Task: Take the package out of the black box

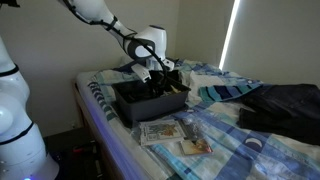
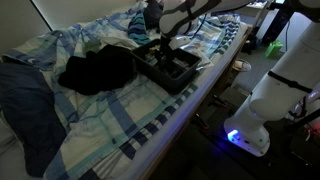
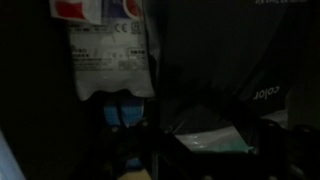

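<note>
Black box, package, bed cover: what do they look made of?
Black box: matte black, stiff straight walls, probably cardboard or plastic; unclear which. Package: pale printed face, slightly glossy, perhaps plastic film; the wrist view is dim. Bed cover: soft woven fabric, blue plaid, rumpled into folds.

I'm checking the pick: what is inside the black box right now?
The tool reaches into the black box. In the wrist view, a dark package with a pale printed label lies there. A white printed packet and something blue show too; whether the tool grips is unclear.
</note>
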`<state>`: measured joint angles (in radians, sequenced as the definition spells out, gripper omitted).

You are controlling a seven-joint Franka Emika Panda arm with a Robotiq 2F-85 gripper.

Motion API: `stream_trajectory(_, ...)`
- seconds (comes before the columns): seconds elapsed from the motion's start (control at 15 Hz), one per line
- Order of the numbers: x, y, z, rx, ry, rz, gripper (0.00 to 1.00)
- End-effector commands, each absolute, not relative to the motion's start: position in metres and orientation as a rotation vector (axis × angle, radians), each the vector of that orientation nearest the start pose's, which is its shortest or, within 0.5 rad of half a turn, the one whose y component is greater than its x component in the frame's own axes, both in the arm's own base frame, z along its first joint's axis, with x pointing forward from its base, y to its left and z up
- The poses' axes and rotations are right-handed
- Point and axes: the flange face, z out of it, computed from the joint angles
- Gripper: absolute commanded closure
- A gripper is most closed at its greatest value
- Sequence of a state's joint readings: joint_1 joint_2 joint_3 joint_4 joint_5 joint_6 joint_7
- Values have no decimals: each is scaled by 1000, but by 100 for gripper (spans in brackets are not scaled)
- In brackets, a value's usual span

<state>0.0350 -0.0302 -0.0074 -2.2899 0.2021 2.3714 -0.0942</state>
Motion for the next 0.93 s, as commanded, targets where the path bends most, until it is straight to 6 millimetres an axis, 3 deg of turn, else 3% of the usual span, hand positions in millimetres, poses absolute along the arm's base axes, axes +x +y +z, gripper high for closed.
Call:
stream_trajectory(0.0,520,19,379,-2963,18,-161,54)
stream_trajectory(0.4,521,14,387,-2960,39,-197,98)
stream_trajectory(0.87,523,6,408,-2955,70,-264,100)
